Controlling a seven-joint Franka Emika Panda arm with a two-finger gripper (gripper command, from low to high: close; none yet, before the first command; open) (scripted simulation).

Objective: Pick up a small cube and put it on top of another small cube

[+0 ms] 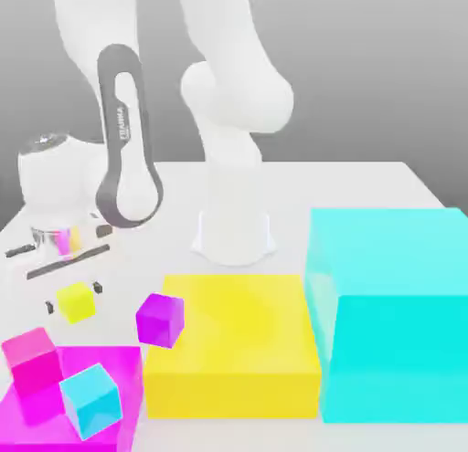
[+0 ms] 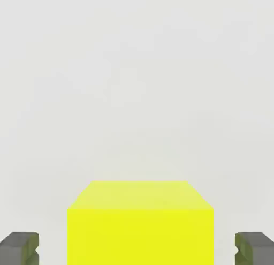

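Observation:
A small yellow cube (image 1: 76, 301) rests on the white table at the exterior view's left. My gripper (image 1: 73, 296) is lowered over it, one dark fingertip (image 1: 50, 306) on each side. In the hand view the yellow cube (image 2: 140, 224) sits between the fingers (image 2: 19, 248) with a clear gap on both sides, so the gripper (image 2: 137, 250) is open around it and not touching. Other small cubes are a purple one (image 1: 160, 319), a pink one (image 1: 30, 357) and a cyan one (image 1: 90, 400).
The pink and cyan cubes stand on a flat magenta slab (image 1: 27, 421) at the front left. A large yellow block (image 1: 233, 341) fills the middle front, the purple cube on top at its left edge. A tall cyan block (image 1: 393, 313) stands right. The arm's base (image 1: 233, 233) is behind.

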